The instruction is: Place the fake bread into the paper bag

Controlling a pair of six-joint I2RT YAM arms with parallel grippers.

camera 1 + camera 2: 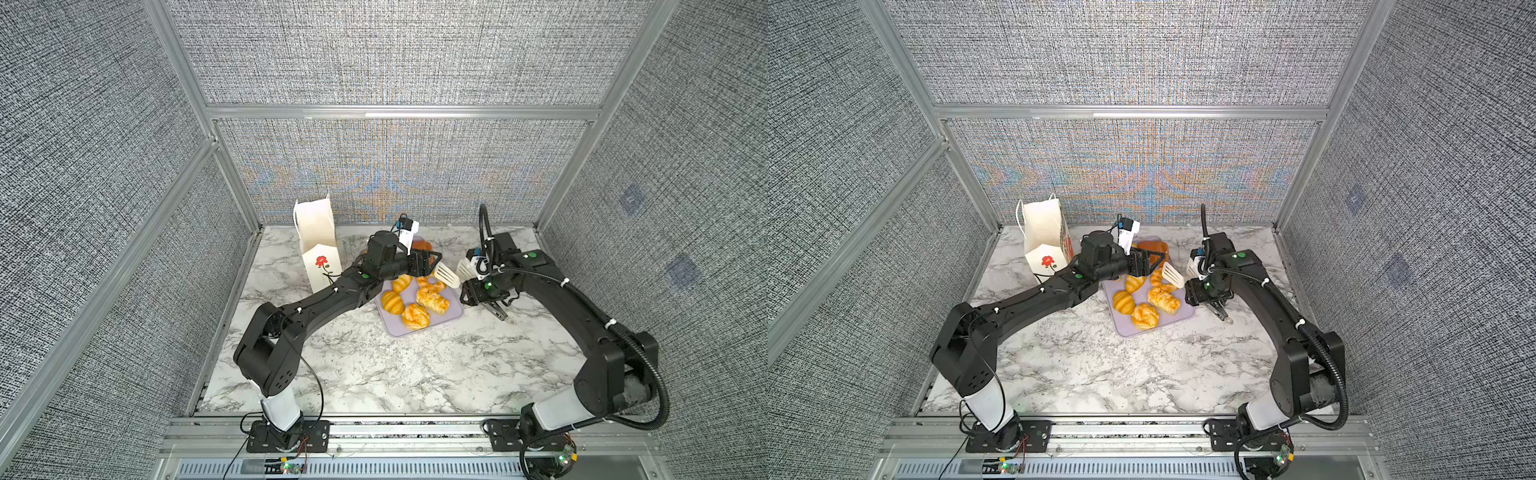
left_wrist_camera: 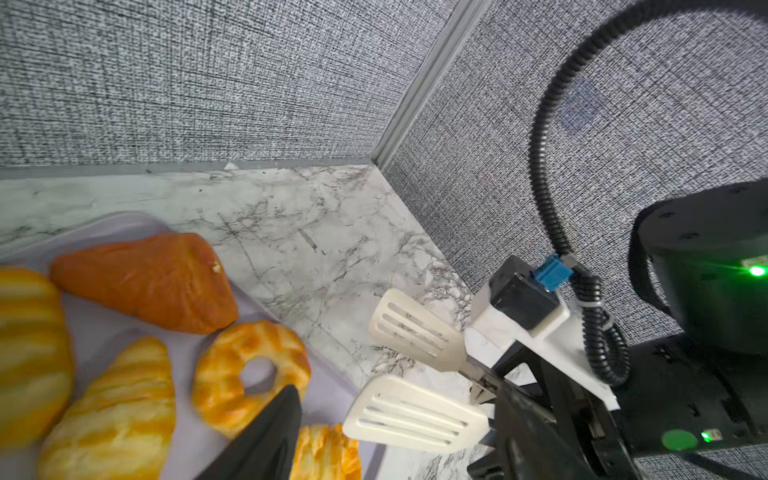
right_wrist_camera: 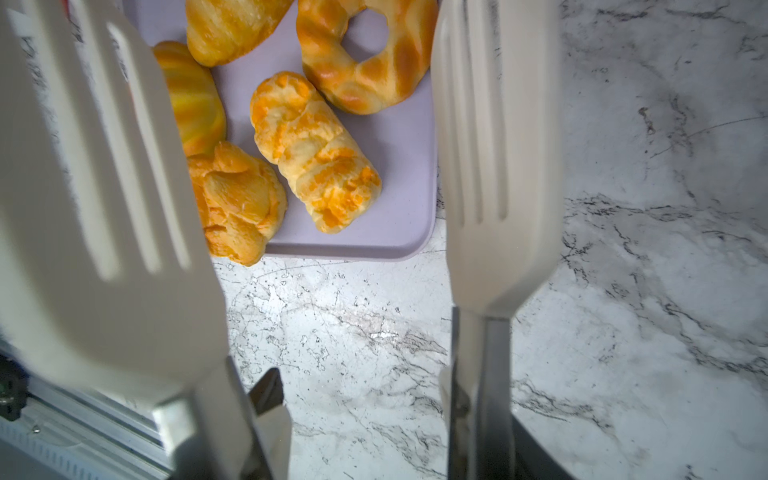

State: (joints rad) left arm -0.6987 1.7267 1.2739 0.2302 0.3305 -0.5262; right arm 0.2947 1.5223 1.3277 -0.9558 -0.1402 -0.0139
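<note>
– Tongs [image 3: 104, 187] sat right up against the right wrist lens, white slotted paddles spread, nothing between them. We marked the right gripper [image 1: 482, 293] as clamped on the tongs' metal arms.
– Agreed. And the left gripper [image 1: 1148, 259]?
– Jaws parted and empty, as far as we saw. It hung over the far end of the lilac tray [image 1: 399, 332], just above the orange-brown triangular piece [image 2: 145, 282]. Both fingers showed in the left wrist view, one in front of the ring [image 2: 249, 374]. We couldn't tell whether it touched.
– Where was the fake bread [image 1: 433, 300]?
– All we saw of it lay on the tray, seven pieces: striped croissants [image 1: 392, 302], the ring, a braided roll [image 3: 316, 153], a knotted bun [image 3: 237, 199] and the triangle. None was gripped. The paper bag [image 1: 320, 249] stood upright, mouth open, at the far left of the marble table [image 1: 374, 374], well apart from the tongs. Its bottom was hidden from us.
– Step?
– We called it the pick, not yet made. The paddles hovered at the tray's right edge, just beside the ring.
– Next move?
– Our judgement: bring the paddles down astride one piece, ring or braided roll being closest. Then squeeze, lift clear and carry it across to the bag. The left arm lay between tongs and bag, so it would need to clear out or take the triangle itself. We flagged slip risk too: glossy pieces, flat paddles, so the grip should be centred.
</note>
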